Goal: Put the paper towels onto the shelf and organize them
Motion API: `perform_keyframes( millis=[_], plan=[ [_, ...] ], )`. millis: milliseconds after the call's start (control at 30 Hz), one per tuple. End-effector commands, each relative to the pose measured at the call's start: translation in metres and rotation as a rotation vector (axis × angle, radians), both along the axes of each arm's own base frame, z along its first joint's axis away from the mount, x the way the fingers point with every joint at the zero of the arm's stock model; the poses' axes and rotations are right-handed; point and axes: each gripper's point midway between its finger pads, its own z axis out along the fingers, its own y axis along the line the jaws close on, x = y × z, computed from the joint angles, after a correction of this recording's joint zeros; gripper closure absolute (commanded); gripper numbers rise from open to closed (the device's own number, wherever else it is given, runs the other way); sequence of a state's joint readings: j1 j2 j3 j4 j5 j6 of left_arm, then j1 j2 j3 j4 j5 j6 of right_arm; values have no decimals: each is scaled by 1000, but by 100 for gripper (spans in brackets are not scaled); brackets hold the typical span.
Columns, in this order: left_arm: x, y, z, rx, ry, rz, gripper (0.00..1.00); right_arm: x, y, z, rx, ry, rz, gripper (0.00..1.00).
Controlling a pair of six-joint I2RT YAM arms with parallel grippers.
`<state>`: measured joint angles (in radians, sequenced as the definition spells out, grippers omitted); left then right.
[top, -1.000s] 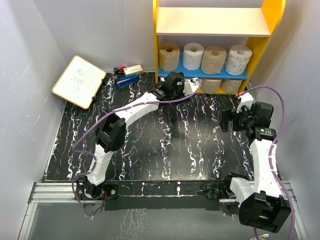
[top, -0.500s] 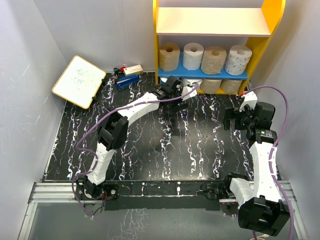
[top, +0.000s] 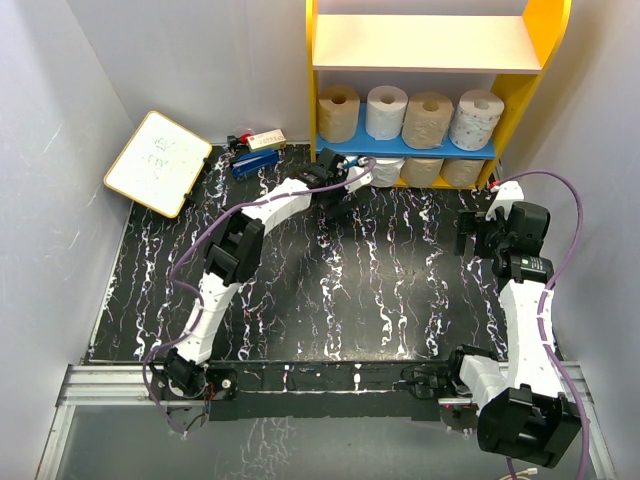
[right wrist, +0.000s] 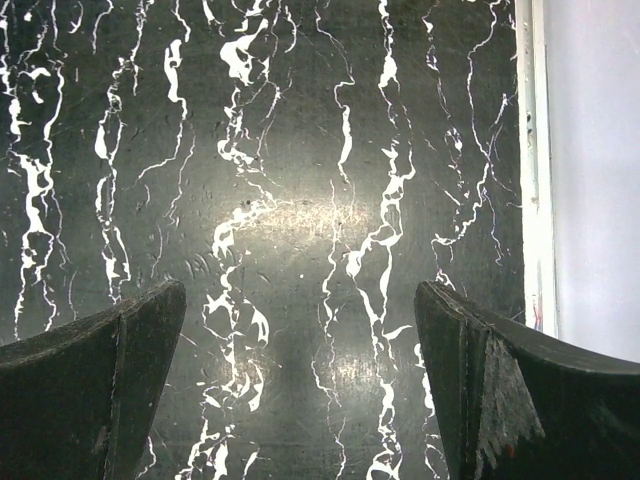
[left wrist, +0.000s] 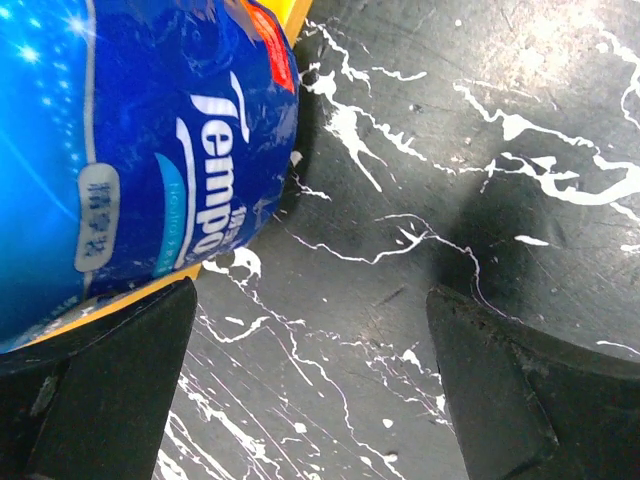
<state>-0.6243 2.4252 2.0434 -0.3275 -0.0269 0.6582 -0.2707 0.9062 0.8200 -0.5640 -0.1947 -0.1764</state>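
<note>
The yellow-framed shelf stands at the back. Four paper towel rolls stand in a row on its blue lower board. Three more rolls sit under that board on the table. A blue-wrapped roll lies against the yellow frame, just left of my left gripper. That gripper is open and empty, low over the table at the shelf's lower left bay; it also shows in the top view. My right gripper is open and empty above the table at the right; it also shows in the top view.
A white writing board leans at the back left. A blue stapler and a small box lie left of the shelf. The peach upper board holds nothing. Grey walls close in both sides.
My left gripper has moved down and left, up to the shelf's lower left bay. My right gripper has drifted right. The rolls on the blue board have not moved.
</note>
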Motion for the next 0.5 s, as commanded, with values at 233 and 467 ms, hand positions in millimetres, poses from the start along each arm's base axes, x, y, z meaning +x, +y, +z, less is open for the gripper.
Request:
perform_keyframes(
  millis=[233,467],
  plan=[
    [31,-32,48,-71,-159,-49,2,13,-13,17,-36,-65,-46,2],
    [40,-37,58,-90,-198,-40,2,14,-12,15,-30,-57,-41,2]
  ],
)
